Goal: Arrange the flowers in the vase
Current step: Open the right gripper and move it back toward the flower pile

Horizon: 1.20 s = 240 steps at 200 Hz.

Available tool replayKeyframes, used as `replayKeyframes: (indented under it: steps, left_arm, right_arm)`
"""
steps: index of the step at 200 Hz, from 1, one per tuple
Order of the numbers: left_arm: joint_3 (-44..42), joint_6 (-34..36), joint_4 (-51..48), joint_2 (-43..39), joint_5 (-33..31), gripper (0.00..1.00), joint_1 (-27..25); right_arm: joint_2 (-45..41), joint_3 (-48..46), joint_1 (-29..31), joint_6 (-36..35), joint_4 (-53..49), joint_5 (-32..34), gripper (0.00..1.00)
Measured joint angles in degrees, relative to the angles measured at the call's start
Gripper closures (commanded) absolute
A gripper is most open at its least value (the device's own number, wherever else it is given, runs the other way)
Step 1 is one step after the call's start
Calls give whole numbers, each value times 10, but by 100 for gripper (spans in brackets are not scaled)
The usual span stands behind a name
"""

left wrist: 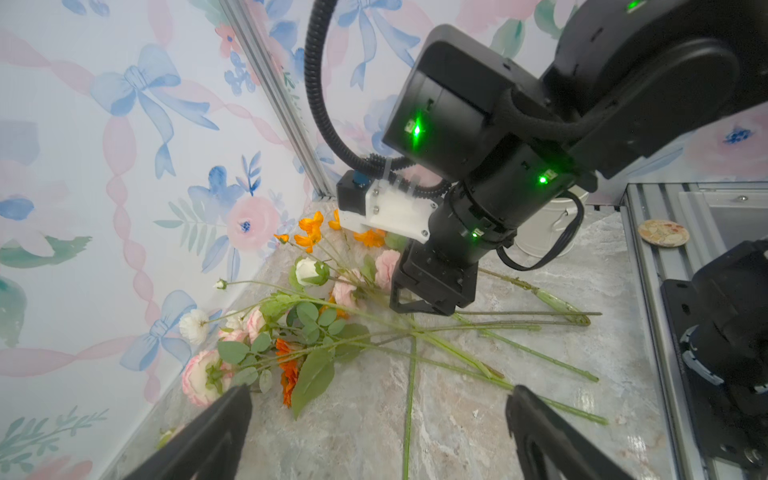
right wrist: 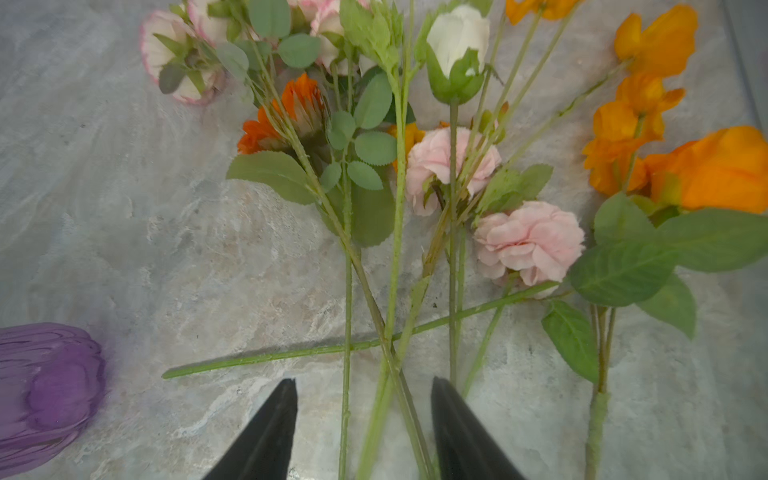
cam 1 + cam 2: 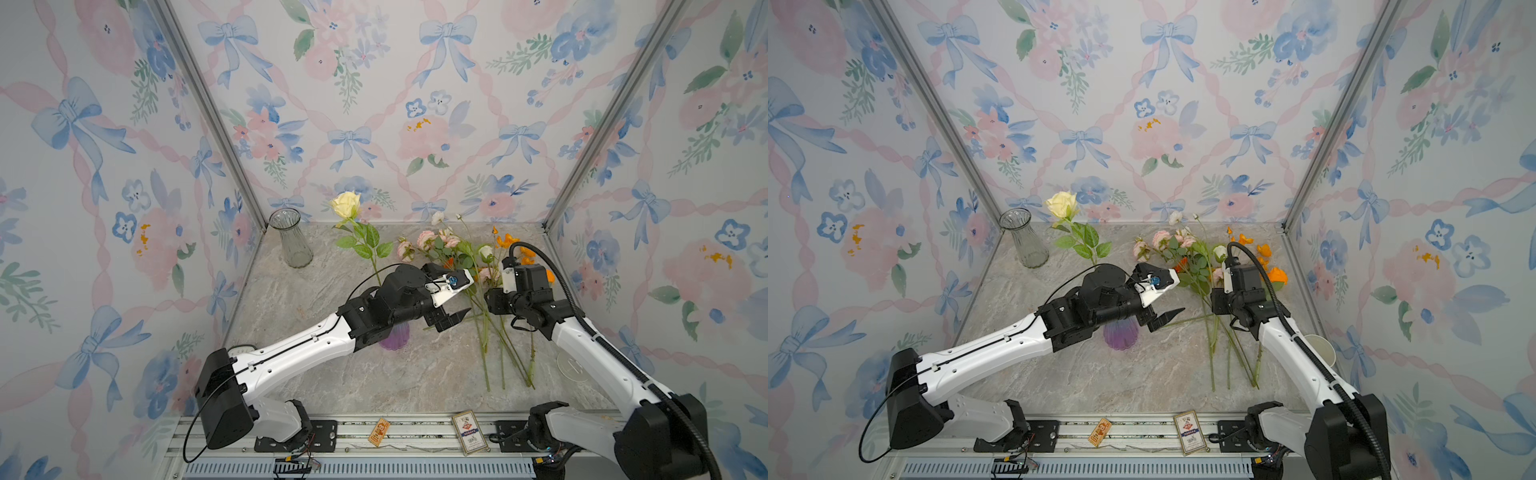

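Toward the right side of the marbled table (image 3: 332,374), the flowers (image 3: 428,240) are shown lying in a loose heap, blooms toward the back wall and stems crossing one another; none is lifted. The right gripper (image 2: 363,380) is held low over the stems (image 2: 397,257), its jaws parted with several stems between them and nothing yet pinched. The left gripper (image 1: 379,399) is spread wide and empty, just beside the heap. A cream rose (image 3: 345,204) is seen upright apart from the heap, its stem running down behind the left arm toward the purple vase (image 3: 395,338); whether it stands in that vase is hidden. A clear glass vase (image 3: 291,243) stands empty in the back left corner. The step in hand is judged to be the picking of another flower: one stem must be singled out from the crossing ones, closed upon, and carried to a vase mouth
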Motion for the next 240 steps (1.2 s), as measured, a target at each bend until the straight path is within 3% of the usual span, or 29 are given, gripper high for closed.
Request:
replayKeyframes:
  steps: [27, 76, 159, 240]
  left_arm:
    - [-51, -13, -4, 0, -36, 2, -20]
    - [-60, -13, -3, -5, -89, 2, -55]
    - [-61, -8, -2, -21, -91, 2, -55]
    - [-61, 3, -2, -21, -91, 2, -55]
  right_arm:
    - [78, 3, 1, -7, 2, -4, 60]
    - [184, 69, 21, -9, 10, 7, 60]
    - [235, 96, 28, -24, 12, 40, 62]
    - [278, 137, 28, -36, 5, 40, 74]
